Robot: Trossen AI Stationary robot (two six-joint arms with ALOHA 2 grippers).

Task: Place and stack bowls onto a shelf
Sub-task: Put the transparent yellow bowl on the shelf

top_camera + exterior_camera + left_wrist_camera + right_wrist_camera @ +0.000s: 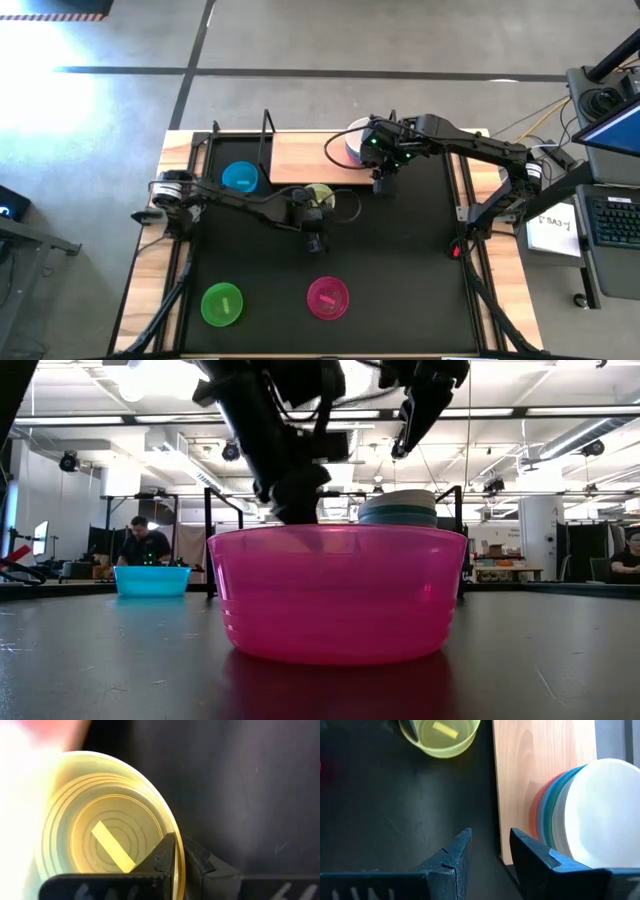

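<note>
A yellow bowl (320, 195) sits just in front of the wooden shelf (300, 158), with my left gripper (316, 207) shut on its rim; it also shows in the left wrist view (110, 830). A stack of bowls (355, 145) with the white one on top stands on the shelf's right end. My right gripper (384, 182) is open and empty over the mat, near the stack (585, 810). A blue bowl (240, 178), a green bowl (222, 304) and a magenta bowl (328, 297) rest on their bases on the black mat. My left gripper pinches the yellow bowl's rim (176, 851) on its near side, one finger (162, 857) inside the bowl and one (200, 865) outside. The bowl's mouth faces up. I cannot tell whether its base is on the mat.
Thin black uprights (268, 135) stand at the shelf's left end. The shelf's middle and left (535, 760) show bare wood. The magenta bowl (335, 590) fills the low view's front. A person (145, 545) sits in the room behind the table.
</note>
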